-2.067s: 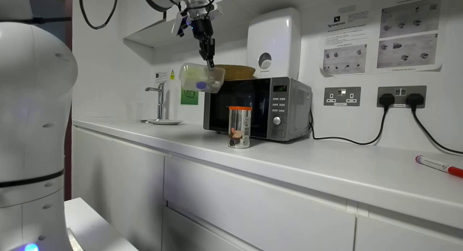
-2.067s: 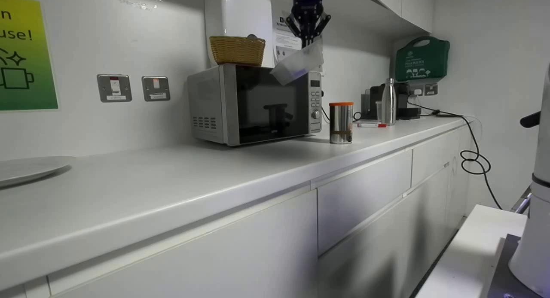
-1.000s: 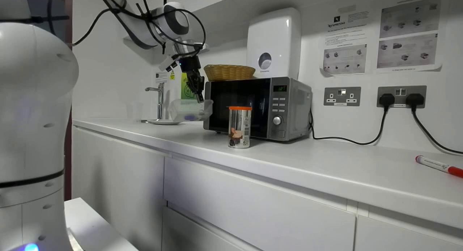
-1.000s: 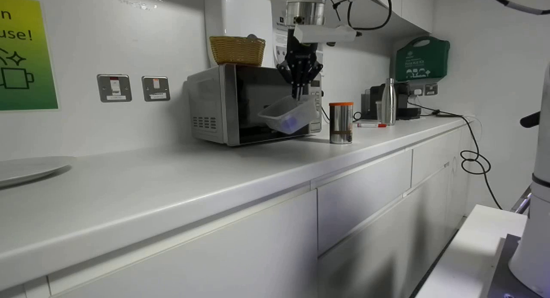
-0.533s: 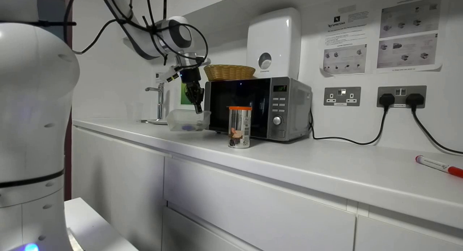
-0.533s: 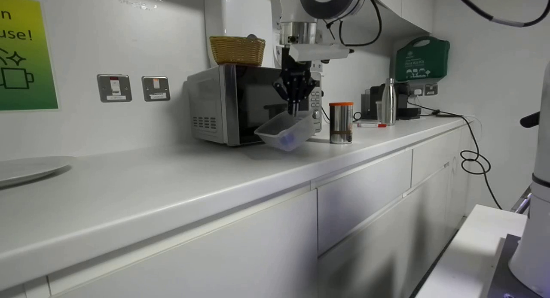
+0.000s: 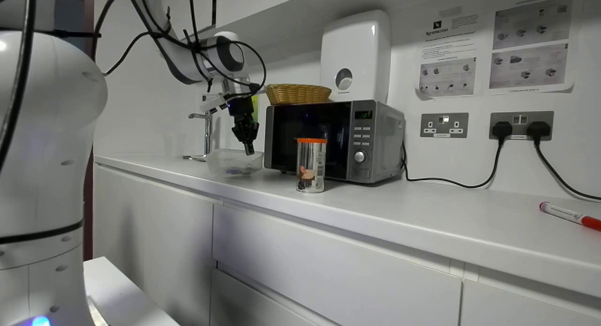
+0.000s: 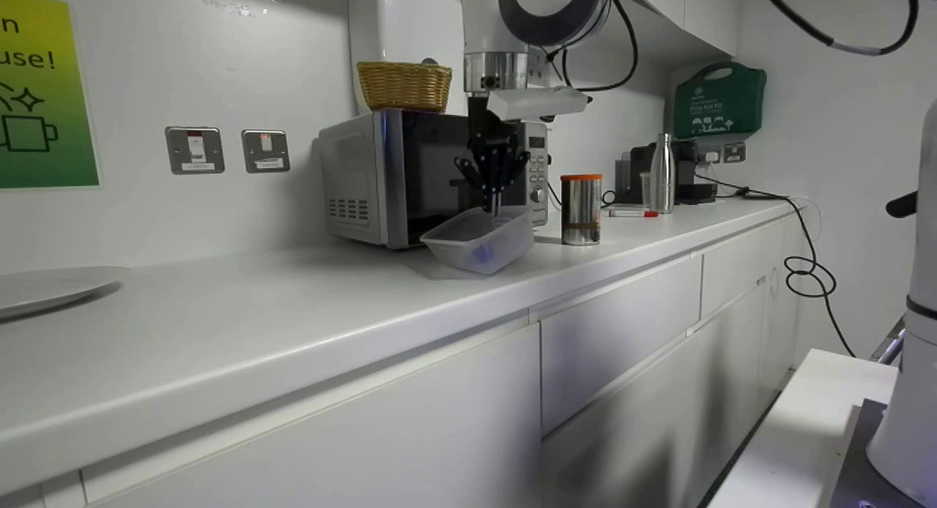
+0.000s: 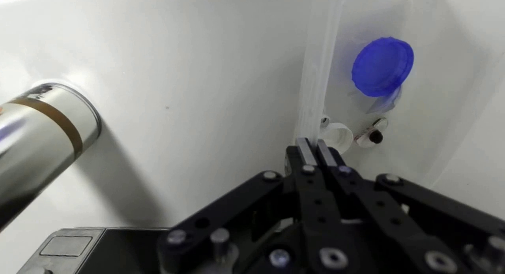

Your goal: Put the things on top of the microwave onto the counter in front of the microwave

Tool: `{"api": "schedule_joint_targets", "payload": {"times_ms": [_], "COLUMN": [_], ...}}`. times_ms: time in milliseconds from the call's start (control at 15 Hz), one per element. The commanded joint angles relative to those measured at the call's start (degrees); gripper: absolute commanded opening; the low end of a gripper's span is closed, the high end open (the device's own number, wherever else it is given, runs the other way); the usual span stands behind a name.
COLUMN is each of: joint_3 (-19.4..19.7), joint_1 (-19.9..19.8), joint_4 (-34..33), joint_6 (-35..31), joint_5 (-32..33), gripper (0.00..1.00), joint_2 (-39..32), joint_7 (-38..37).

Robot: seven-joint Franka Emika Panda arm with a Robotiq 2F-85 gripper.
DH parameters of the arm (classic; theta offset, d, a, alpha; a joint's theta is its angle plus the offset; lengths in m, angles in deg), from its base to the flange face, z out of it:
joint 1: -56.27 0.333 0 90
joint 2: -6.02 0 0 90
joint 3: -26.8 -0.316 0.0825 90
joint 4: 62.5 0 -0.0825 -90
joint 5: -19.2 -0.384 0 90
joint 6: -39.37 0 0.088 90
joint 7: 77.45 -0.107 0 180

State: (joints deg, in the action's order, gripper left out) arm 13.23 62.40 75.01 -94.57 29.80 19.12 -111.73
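In an exterior view, over the desk at lower left is free passage, between plate and plastic tub; microwave oven and metal canister block the centre.

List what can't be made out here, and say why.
Tub: whether its base touches the counter, blurred by clear plastic in both exterior views.
Basket: most of its inside, behind its wall in both exterior views.
White piece in the tub: part, behind the hand in the wrist view.
Sign: first letters, cut off by the left edge in an exterior view.
Notice: fine print, too small in an exterior view.
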Motion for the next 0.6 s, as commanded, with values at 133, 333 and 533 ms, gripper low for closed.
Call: {"api": "schedule_joint_targets", "payload": {"times_ms": [133,333,533], "joint_3": [-1.0,-1.2,-1.4], "joint_1": [1.3,1.7,1.7], "joint_4": [-1.6,-1.8,-1.8], "joint_6": [0.0,0.4,0.6], "joint_5": [-0.2,-0.2,0.0], "gripper": [0.01,0.29,0.44], "joint_2": [-2.0,-2.2,-2.3], "joint_7": [3.5,4.4,4.5]}}
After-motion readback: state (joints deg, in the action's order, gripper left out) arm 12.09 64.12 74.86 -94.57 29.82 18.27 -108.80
